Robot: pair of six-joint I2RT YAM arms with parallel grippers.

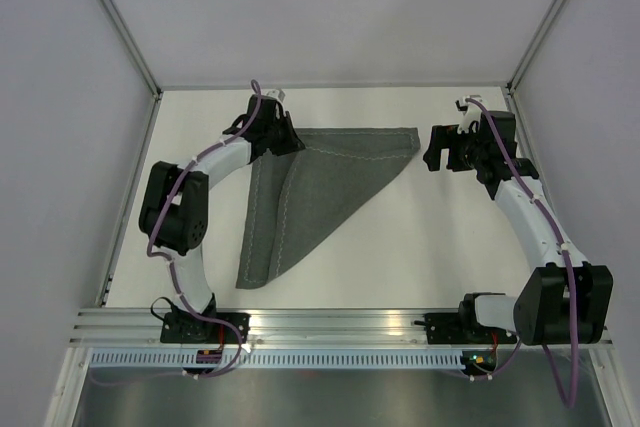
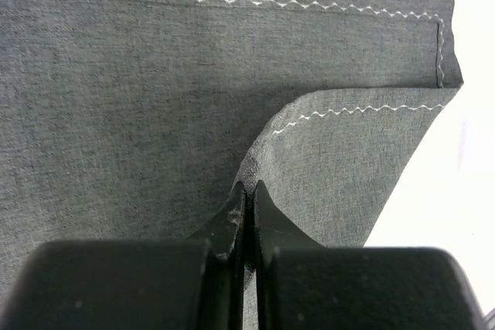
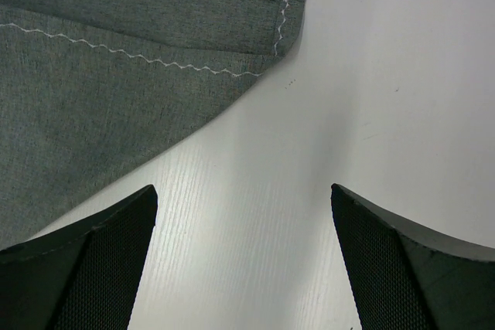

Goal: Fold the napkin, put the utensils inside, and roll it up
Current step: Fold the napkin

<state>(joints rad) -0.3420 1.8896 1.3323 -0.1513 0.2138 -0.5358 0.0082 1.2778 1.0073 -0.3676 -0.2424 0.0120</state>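
The napkin (image 1: 330, 172) lies partly folded on the table (image 1: 430, 247), with one layer turned over the other, and it tapers to a point at its far right corner. The left gripper (image 1: 276, 133) is at the napkin's far left corner, jaws clamped together on a raised fold of the cloth. The right gripper (image 1: 437, 150) is just beyond the napkin's far right corner, clear of the cloth, jaws wide apart over bare table.

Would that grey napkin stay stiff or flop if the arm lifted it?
Probably floppy: the napkin curls up where the left fingers pinch it. Likely light and thin: its folded layer is held up at one corner by just the fingertips.
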